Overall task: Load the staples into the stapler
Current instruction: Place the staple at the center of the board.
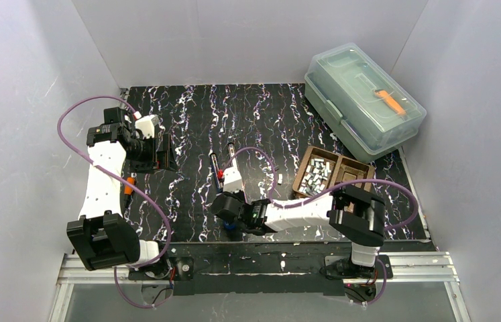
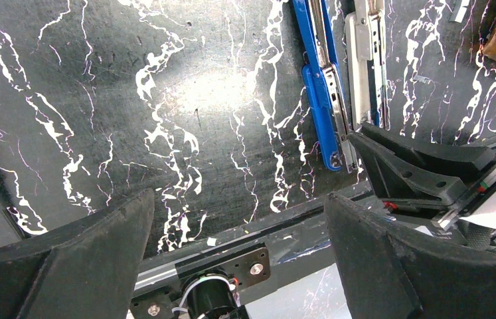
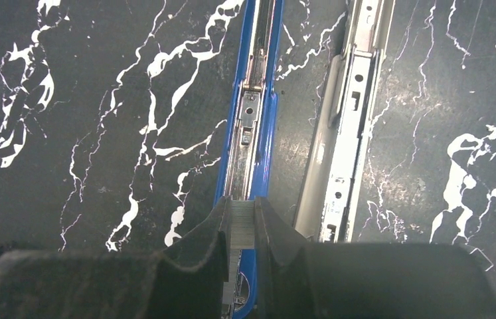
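One short silvery-grey staple strip (image 3: 242, 229) is pinched in the right gripper (image 3: 242, 209), over the near end of the opened blue metal stapler (image 3: 251, 126), long axis in line with its rail. Left gripper (image 2: 238, 199) stands wide open, well apart.

Stapler (image 3: 256, 113): glossy blue shell, bright metal channel. Table (image 3: 66, 199): black marbled, faint sheen. Staples (image 3: 242, 222): silvery metal.

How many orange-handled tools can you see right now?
2. One tool lies inside the clear box, far right; the other lies beside the left arm. More may be hidden.
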